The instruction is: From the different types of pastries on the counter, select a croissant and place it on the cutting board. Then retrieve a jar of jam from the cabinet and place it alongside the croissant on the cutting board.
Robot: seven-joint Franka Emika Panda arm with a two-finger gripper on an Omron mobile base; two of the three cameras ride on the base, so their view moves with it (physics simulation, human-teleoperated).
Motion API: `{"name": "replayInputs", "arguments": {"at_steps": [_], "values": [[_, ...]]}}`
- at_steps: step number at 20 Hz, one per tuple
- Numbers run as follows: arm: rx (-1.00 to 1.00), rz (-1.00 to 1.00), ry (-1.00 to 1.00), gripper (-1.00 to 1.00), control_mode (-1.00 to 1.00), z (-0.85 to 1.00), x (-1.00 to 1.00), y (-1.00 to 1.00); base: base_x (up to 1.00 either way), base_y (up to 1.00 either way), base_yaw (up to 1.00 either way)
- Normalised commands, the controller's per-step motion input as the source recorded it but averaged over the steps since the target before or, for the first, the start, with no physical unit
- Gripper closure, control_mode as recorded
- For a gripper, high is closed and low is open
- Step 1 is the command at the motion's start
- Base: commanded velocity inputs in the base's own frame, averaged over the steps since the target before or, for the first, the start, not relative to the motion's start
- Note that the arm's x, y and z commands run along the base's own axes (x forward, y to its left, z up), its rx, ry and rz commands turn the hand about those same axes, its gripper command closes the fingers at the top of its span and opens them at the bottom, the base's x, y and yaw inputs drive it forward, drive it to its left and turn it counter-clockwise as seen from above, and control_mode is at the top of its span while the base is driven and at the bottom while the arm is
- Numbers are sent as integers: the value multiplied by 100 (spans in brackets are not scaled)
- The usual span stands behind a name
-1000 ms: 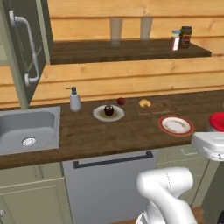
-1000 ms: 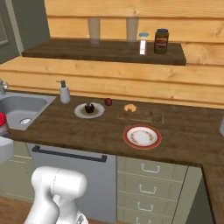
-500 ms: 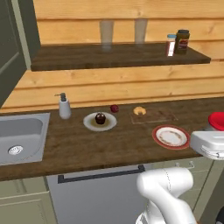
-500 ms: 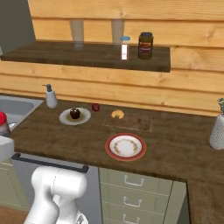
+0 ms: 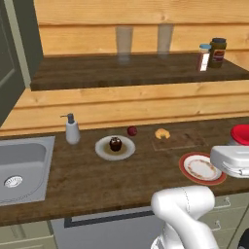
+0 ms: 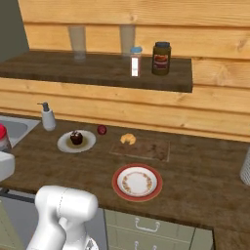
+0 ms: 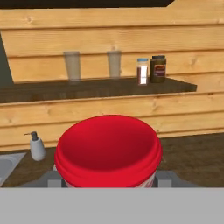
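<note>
Claw grips round red-lidded jar.

The white arm rises from low in front of the counter, its rounded elbow bent and bulky in the left base view. The hand reaches out to the right side, level with the counter's edge, and the gripper is clamped around a jar with a red lid, holding it upright in front of the hand camera.
</note>
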Motion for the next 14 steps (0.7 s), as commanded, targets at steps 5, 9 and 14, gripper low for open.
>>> {"name": "replayInputs", "arguments": {"at_steps": [5, 9, 14], "values": [[0, 0, 0, 100, 100, 0, 0, 0, 9, 0, 0], [0, 0, 0, 100, 100, 0, 0, 0, 18, 0, 0], [0, 0, 0, 100, 100, 0, 0, 0, 0, 0, 0]]}}
